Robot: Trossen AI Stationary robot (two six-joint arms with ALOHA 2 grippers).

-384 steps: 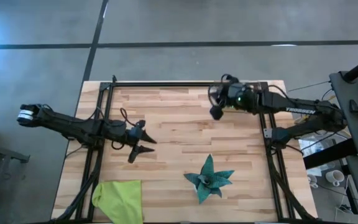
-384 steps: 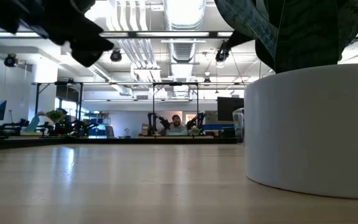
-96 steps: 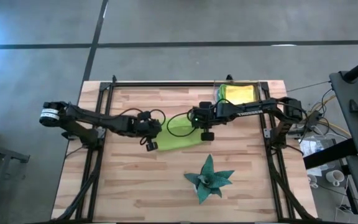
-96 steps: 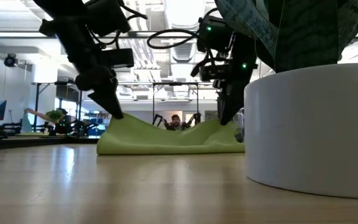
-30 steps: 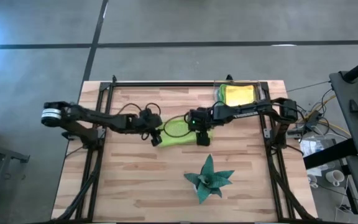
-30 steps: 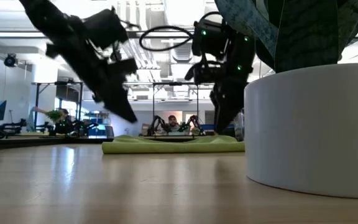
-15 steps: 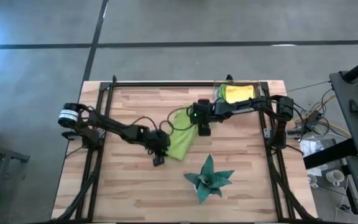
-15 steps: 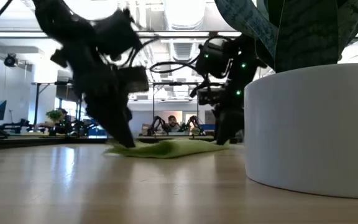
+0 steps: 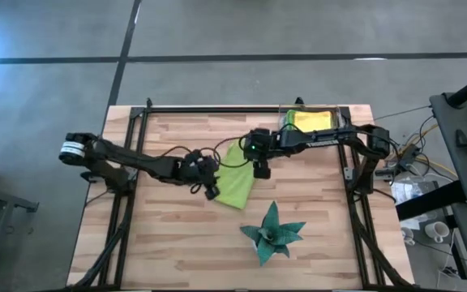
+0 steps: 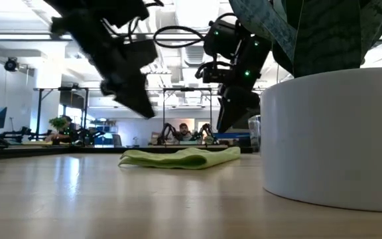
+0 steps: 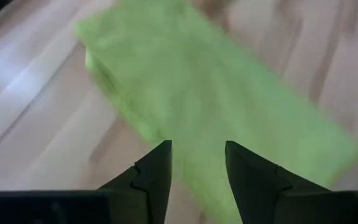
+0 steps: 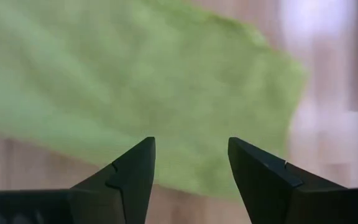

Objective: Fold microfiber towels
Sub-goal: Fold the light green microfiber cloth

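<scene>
A lime green microfiber towel (image 9: 235, 183) lies folded into a long strip on the wooden table, running from far to near at mid-table; the low view shows it flat on the table (image 10: 181, 158). My left gripper (image 9: 211, 191) hovers open above the strip's left edge, clear of it (image 10: 146, 109). My right gripper (image 9: 260, 169) hovers open above its far right part (image 10: 225, 125). Each wrist view looks down on the green towel (image 11: 216, 106) (image 12: 135, 87) between open fingers. A folded yellow towel (image 9: 310, 120) lies at the far right.
A dark teal spiky plant (image 9: 272, 234) in a white pot (image 10: 330, 136) stands near the table's front, just right of the towel's near end. Black frame rails (image 9: 128, 162) run along the table's left, right and far edges.
The green strip, which lay left to right, has been turned about: its left end swung toward the near edge while my left gripper swept that way. My left gripper has since risen and drawn back toward the far edge, clear of the towel. My right gripper has lifted slightly.
</scene>
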